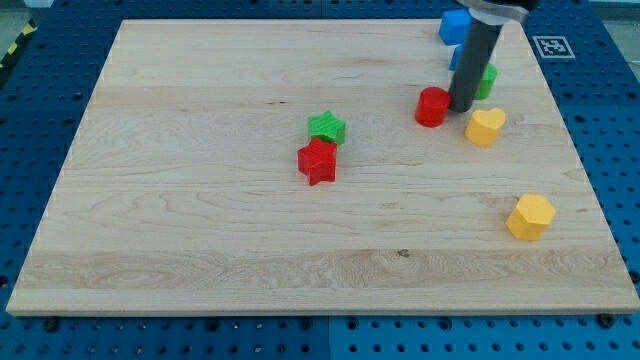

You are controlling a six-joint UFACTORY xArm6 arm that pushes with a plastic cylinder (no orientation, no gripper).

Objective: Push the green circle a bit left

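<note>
The green circle is found near the upper right of the wooden desk, largely hidden behind the dark rod, so that only its right part is seen. My tip is set down just below and to the left of that block, between it and the red circle, which lies just beside the tip on the view's left. No pincer is carried by the arm; only the straight rod is seen, so nothing can be opened, closed or gripped.

The rod is held nearly upright, leaning slightly to the view's right towards its top, where it passes out of the frame.

From left to right, a green star is seen near the middle of the desk, touching a red star just below it. A blue block is placed near the top edge, partly covered by the rod. A yellow heart lies just right of and below the tip, and a yellow hexagon rests near the right edge. A wide stretch of bare wood is offered to the left of the red circle.
</note>
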